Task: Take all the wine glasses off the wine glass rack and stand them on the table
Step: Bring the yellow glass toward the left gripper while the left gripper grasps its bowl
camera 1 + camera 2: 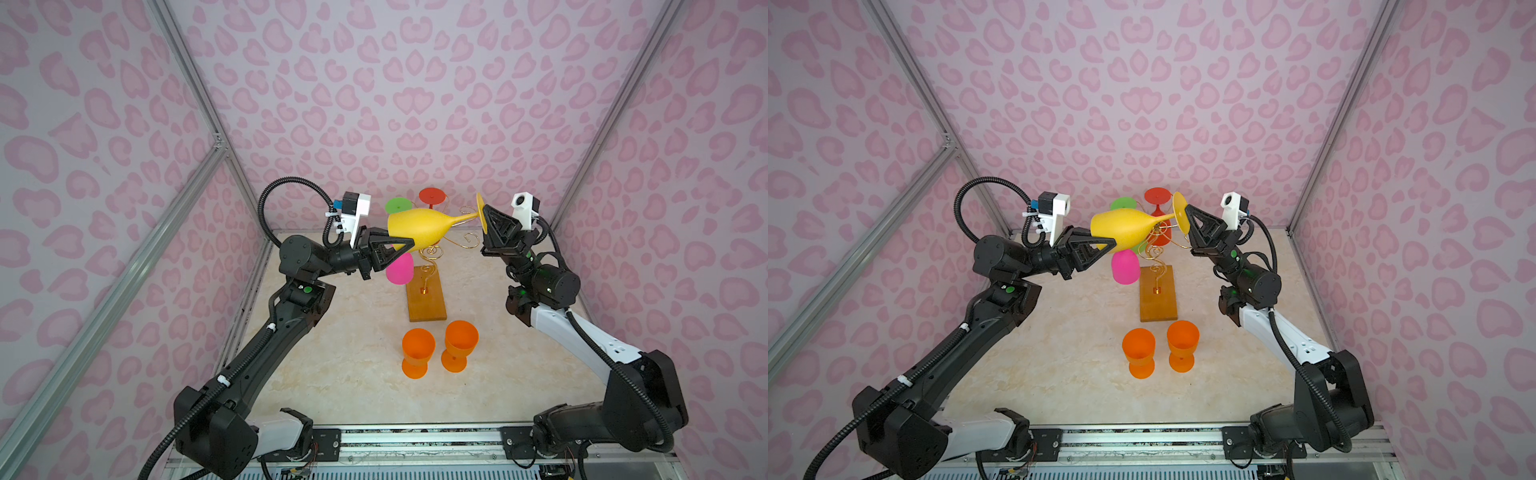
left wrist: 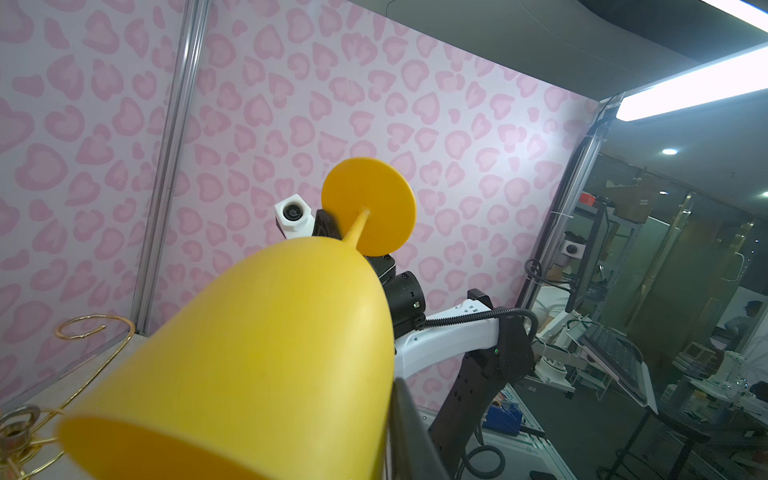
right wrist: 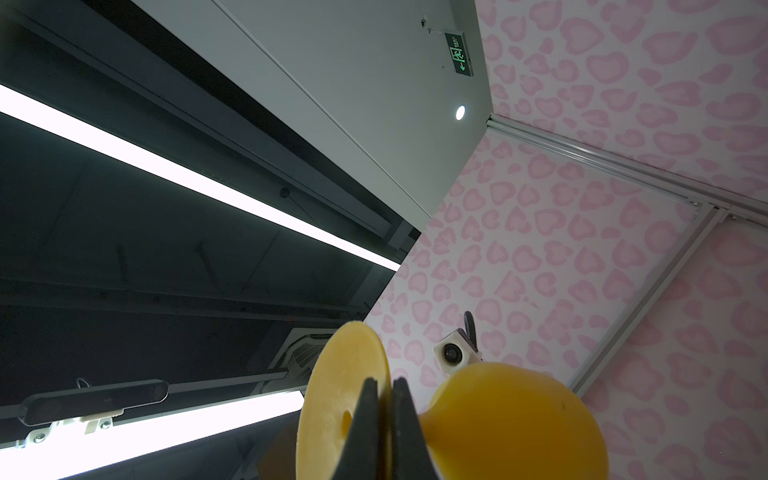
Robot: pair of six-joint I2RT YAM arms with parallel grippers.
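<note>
Yellow wine glass (image 1: 415,230) sideways, right pincer (image 1: 486,211) tight on foot (image 2: 368,205), left pincer (image 1: 409,245) closing on rim (image 2: 208,440)

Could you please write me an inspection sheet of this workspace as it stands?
Surface: marbled beige table, nothing spilled that I can see.
Job's things: yellow wine glass held sideways above the wine glass rack; pink glass, green glass and red glass hang on it.
Clutter: orange glass and another orange glass, upright before the rack's base.
Grippers: left gripper closing on the yellow bowl's rim; right gripper shut on its foot.
Cables: black hoses along both arms, apart from the glasses.
Surroundings: pink heart-print walls, aluminium frame.
</note>
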